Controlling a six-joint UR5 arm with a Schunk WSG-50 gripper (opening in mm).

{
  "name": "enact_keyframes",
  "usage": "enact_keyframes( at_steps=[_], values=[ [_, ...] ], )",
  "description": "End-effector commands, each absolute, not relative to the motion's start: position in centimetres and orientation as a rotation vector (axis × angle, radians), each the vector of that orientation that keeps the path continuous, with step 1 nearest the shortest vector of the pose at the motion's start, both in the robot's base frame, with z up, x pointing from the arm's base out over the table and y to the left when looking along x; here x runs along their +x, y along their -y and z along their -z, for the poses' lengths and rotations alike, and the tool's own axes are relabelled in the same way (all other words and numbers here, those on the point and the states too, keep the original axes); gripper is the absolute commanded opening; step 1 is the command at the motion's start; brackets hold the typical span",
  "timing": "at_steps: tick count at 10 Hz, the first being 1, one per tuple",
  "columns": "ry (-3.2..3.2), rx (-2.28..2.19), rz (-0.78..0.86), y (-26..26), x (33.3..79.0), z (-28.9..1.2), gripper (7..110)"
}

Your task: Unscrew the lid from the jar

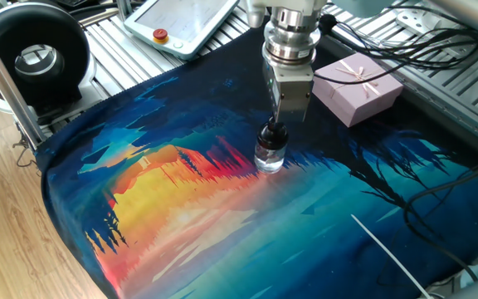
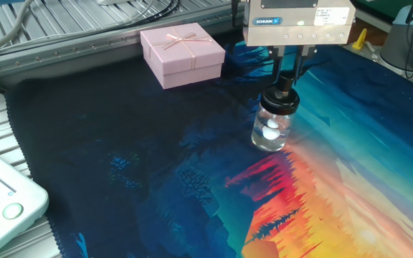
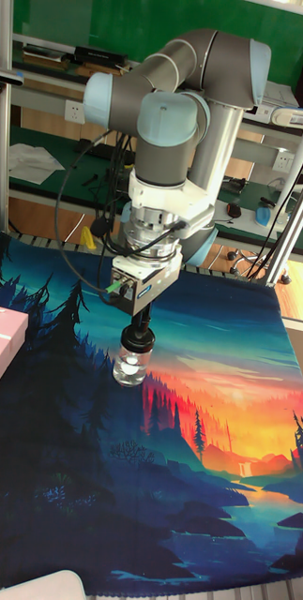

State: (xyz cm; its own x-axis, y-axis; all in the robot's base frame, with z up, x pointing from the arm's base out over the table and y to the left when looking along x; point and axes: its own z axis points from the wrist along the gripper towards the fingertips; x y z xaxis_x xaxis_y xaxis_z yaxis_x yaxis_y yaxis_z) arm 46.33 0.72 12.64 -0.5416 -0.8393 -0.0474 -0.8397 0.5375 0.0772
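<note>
A small clear glass jar [image 2: 271, 131] with white balls inside stands upright on the painted cloth, in the dark blue part next to the orange streaks. Its black lid [image 2: 281, 101] sits on the neck, with a narrow knob on top. My gripper [image 2: 287, 84] comes straight down from above and is shut on the lid's knob, one thin finger on each side. From the opposite side the jar [image 1: 270, 156], the lid [image 1: 274, 134] and the gripper [image 1: 277, 126] line up the same way. The tall view shows the jar [image 3: 130, 367] under the gripper [image 3: 137, 330].
A pink ribboned gift box [image 2: 183, 54] lies on the cloth a short way behind the jar. A white teach pendant [image 1: 185, 25] rests on the ribbed metal top at the back. A black round device [image 1: 33, 58] stands off the cloth's corner. Cables [image 1: 438, 46] trail behind the arm.
</note>
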Motion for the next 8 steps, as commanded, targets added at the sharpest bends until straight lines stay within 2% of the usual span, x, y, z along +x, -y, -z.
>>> enact_keyframes(
  at_steps=[1, 8],
  values=[
    [-2.722, -1.543, -0.134, -0.63, 46.59, -12.57, 7],
    [-2.596, -1.789, -0.063, -0.30, 47.10, -13.27, 7]
  ],
)
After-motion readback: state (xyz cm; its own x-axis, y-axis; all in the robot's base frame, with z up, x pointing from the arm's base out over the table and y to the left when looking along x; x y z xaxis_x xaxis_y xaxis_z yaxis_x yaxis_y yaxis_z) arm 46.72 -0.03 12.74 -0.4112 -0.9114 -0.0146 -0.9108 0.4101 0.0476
